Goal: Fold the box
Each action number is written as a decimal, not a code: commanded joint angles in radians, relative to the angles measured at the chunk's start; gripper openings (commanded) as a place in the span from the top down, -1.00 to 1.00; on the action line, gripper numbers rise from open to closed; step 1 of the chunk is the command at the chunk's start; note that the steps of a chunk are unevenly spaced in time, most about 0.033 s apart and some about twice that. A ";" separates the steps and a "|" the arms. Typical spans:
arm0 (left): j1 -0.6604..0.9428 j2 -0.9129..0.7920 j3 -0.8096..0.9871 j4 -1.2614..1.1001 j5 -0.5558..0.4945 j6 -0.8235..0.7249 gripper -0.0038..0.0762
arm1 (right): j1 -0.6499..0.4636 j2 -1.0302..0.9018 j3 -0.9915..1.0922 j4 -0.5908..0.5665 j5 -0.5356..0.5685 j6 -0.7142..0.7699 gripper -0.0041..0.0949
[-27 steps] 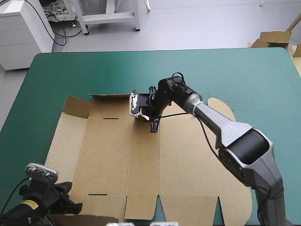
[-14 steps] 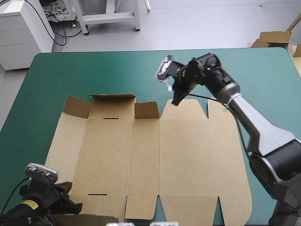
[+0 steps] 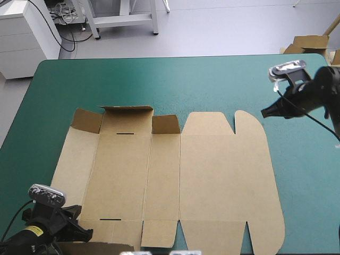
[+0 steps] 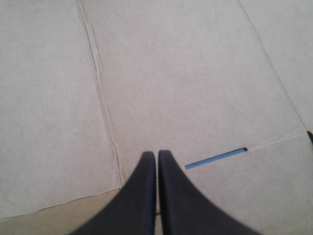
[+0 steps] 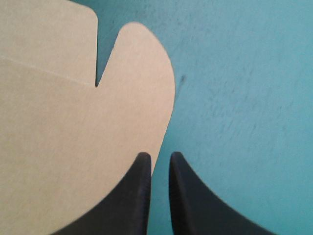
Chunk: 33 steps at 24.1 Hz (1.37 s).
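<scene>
Hanging pinched together on nothing, your right gripper (image 5: 156, 155) has its black fingers (image 5: 137, 196) raised over the right edge of the box (image 3: 212, 175), by the rounded flap (image 5: 142, 58), where board meets teal-green cover (image 5: 234, 98). That looks like a good spot to get under the flap. Your left gripper (image 4: 156, 154) is clenched empty too, low over the near left panel beside a slot (image 4: 215, 157). The box lies mostly flat mid-table, with three small far flaps (image 3: 126, 110) raised. Most folding lies ahead.
</scene>
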 commanded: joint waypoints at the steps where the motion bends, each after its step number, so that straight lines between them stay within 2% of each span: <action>1: 0.000 0.011 -0.027 -0.031 -0.045 -0.004 0.92 | -0.060 -0.159 0.132 0.076 -0.021 0.010 0.69; 4: 0.000 0.011 -0.027 -0.031 -0.045 -0.004 0.92 | -0.063 -0.311 0.345 0.071 -0.031 0.010 0.69; 7: 0.000 0.023 -0.040 -0.031 -0.077 -0.026 0.92 | -0.063 -0.423 0.472 0.074 -0.051 0.010 0.69; 12: 0.000 0.163 -0.085 -0.031 -0.160 -0.067 0.92 | -0.063 -0.467 0.504 0.074 -0.053 0.010 0.69; 15: 0.000 0.341 -0.152 -0.031 -0.256 -0.113 0.92 | -0.063 -0.466 0.504 0.074 -0.060 0.010 0.69; 18: 0.002 0.464 -0.239 -0.011 -0.284 -0.147 0.92 | -0.063 -0.466 0.504 0.074 -0.060 0.010 0.69; 23: 0.096 0.703 -0.432 0.082 -0.252 -0.236 0.92 | -0.063 -0.466 0.504 0.074 -0.060 0.010 0.78; 29: 0.359 0.886 -0.630 -0.104 -0.142 -0.147 0.92 | -0.063 -0.466 0.504 0.074 -0.060 0.010 0.88; 33: 0.521 0.936 -0.659 -0.181 -0.059 -0.081 0.92 | -0.063 -0.466 0.504 0.074 -0.060 0.001 0.93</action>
